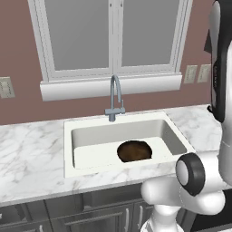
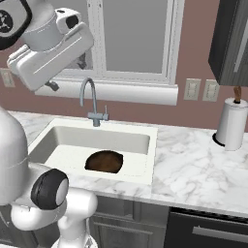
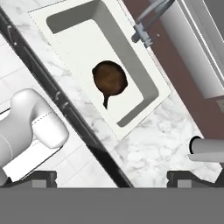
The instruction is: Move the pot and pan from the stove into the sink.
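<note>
White sink (image 3: 144,83), pan (image 3: 110,77) inside — gripper (image 3: 112,178) open above

From high above, the white sink (image 3: 83,41) lies diagonally in the marble counter (image 3: 148,144). The pan (image 3: 110,77) sits on the sink floor, brown inside, with its short black handle pointing toward the front right corner of the sink. The silver faucet (image 3: 148,19) stands at the back edge. A paper towel roll (image 3: 208,151) stands on the counter. The gripper (image 3: 112,178) fingertips (image 3: 39,178) are wide apart and hold nothing.

The sink (image 1: 81,154) floor is free left of the pan (image 1: 134,151); the faucet (image 1: 115,97) stands behind it.
</note>
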Available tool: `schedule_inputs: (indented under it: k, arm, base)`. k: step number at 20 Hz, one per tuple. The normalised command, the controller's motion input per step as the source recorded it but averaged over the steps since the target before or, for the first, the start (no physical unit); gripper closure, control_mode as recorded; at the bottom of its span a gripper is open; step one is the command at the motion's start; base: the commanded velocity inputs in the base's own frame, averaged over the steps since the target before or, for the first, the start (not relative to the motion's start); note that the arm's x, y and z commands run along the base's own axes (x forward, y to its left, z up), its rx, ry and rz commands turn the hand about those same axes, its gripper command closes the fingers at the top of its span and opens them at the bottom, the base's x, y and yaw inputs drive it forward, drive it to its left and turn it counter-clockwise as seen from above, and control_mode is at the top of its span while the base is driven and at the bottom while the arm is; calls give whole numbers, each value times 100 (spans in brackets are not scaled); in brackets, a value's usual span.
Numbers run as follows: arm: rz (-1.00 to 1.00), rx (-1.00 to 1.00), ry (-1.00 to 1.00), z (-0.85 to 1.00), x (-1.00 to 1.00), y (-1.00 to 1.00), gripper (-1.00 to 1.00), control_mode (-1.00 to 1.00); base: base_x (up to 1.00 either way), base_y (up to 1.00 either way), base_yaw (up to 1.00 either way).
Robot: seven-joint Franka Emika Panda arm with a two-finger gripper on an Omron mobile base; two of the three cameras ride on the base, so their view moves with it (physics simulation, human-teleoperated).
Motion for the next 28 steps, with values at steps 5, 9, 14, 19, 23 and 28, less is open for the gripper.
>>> schedule_inputs:
  k: [5,9,14,19,23,28]
  arm:
    - [4,10,-14,-2,-57,0,-100,-100]
    - [2,10,-13,-43,-61,0,-100,-100]
    - [3,9,-15,-65,-72,0,-100,-100]
    - [2,4,-15,-89,-34,4,-100,-100]
    - [0,-8,-15,-99,20,24,-100,-100]
    - [0,-10,-15,-66,36,27,-100,-100]
  base:
    - [0,0,0]
    - [0,0,0]
    - [0,0,0]
    - [0,0,0]
    - [0,0,0]
    - [0,0,0]
